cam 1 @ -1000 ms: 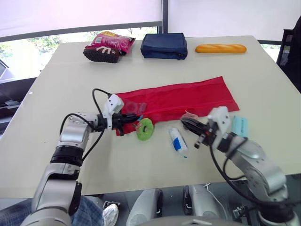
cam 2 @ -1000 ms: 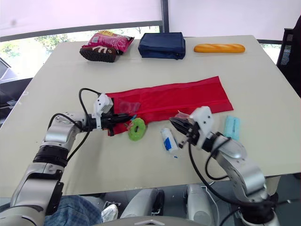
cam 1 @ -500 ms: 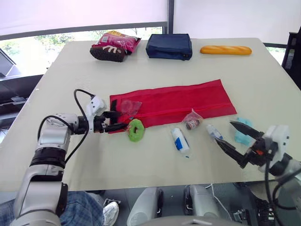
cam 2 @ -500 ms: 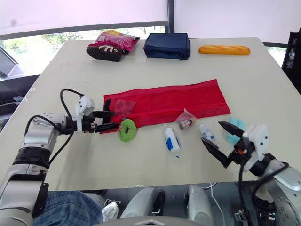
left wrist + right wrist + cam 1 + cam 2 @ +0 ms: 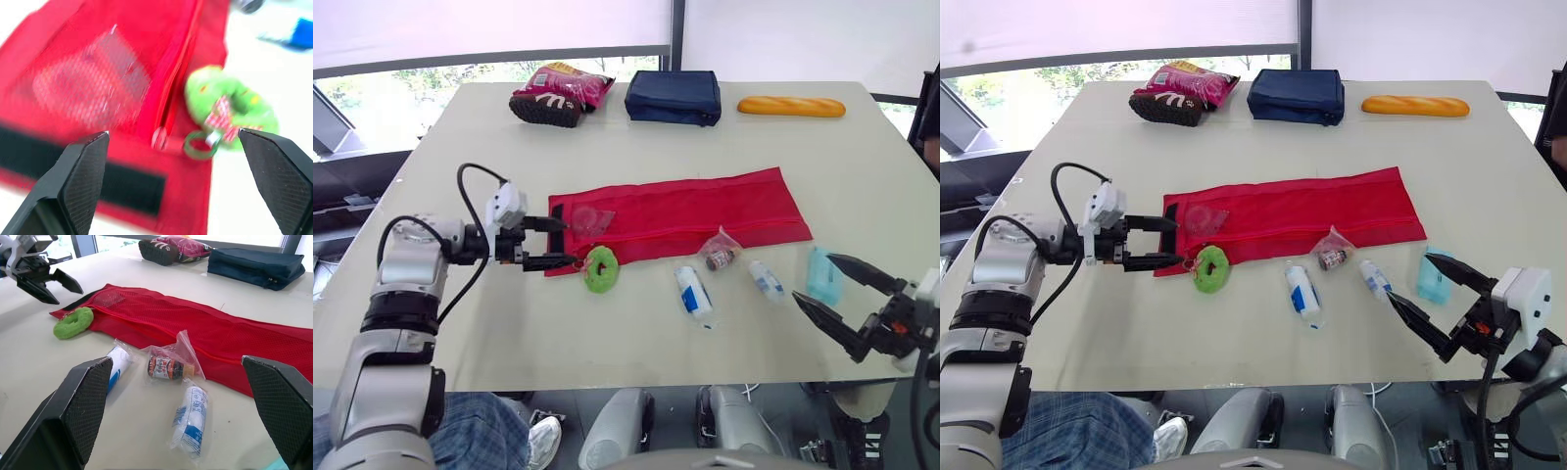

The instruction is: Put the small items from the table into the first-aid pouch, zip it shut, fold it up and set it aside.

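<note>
Both our hands gape empty: left hand [image 5: 563,243] at the left end of the crosswise red pouch [image 5: 705,211], beside the green ring [image 5: 601,268]; right hand [image 5: 818,279] nearest the gauze roll [image 5: 766,281] on the surface [image 5: 558,323].

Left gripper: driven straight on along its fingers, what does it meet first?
The red first-aid pouch: its black-strip end sits directly ahead of the open left gripper, green ring just beside that line. Height over the fabric is unclear.

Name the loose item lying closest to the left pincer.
The green ring, just past the left pincer at the end of the red pouch. The wrapped rolls, bagged bottle and teal packet lie farther off, toward the right arm.
</note>
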`<control>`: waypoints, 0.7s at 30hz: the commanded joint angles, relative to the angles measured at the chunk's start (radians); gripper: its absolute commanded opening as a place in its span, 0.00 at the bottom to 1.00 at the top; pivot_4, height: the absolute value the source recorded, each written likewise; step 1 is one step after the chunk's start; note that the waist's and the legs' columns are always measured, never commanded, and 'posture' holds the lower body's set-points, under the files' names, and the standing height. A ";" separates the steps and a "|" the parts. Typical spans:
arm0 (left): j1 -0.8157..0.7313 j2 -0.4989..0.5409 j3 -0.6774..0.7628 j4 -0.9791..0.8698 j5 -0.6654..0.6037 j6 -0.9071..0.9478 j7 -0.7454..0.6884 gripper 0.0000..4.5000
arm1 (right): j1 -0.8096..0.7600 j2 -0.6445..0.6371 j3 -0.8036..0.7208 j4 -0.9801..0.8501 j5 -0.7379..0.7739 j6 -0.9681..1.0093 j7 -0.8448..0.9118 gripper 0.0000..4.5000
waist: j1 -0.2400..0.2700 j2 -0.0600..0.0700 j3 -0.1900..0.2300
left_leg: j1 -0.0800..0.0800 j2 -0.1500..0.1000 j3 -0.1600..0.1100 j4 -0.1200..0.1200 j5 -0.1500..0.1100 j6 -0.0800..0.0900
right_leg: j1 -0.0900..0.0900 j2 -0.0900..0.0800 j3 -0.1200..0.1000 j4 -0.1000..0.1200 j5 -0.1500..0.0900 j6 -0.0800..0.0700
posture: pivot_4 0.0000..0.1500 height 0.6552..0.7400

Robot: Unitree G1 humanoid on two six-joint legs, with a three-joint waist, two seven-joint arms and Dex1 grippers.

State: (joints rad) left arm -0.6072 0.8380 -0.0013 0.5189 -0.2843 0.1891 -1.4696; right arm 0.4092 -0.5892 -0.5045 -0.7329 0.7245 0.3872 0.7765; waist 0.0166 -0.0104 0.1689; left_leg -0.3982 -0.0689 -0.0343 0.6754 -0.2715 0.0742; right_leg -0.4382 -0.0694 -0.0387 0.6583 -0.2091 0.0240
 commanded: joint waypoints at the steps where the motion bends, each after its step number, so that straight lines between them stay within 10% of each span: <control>1: -0.083 -0.085 -0.060 -0.090 0.060 -0.038 0.083 0.99 | 0.054 0.003 -0.086 -0.061 0.034 -0.041 0.003 1.00 | 0.010 0.000 0.000 | 0.000 0.000 0.000 0.000 0.000 0.000 | 0.000 0.000 0.000 0.000 0.000 0.000 | 1.00 0.99; 21: -0.491 -0.496 -0.340 0.464 0.412 -0.306 0.277 0.99 | 0.184 0.038 -0.170 -0.217 0.120 -0.075 -0.120 1.00 | 0.021 -0.004 0.001 | 0.000 0.001 0.000 0.009 -0.004 0.006 | 0.005 0.001 -0.002 -0.001 0.000 0.001 | 1.00 0.99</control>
State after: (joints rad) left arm -1.0677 0.3479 -0.3445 0.9694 0.1086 -0.0877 -1.2252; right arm 0.5862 -0.5555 -0.6445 -0.9144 0.8397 0.3410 0.6649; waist 0.0376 -0.0145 0.1703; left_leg -0.3982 -0.0683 -0.0339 0.6850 -0.2753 0.0804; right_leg -0.4328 -0.0681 -0.0407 0.6570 -0.2094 0.0252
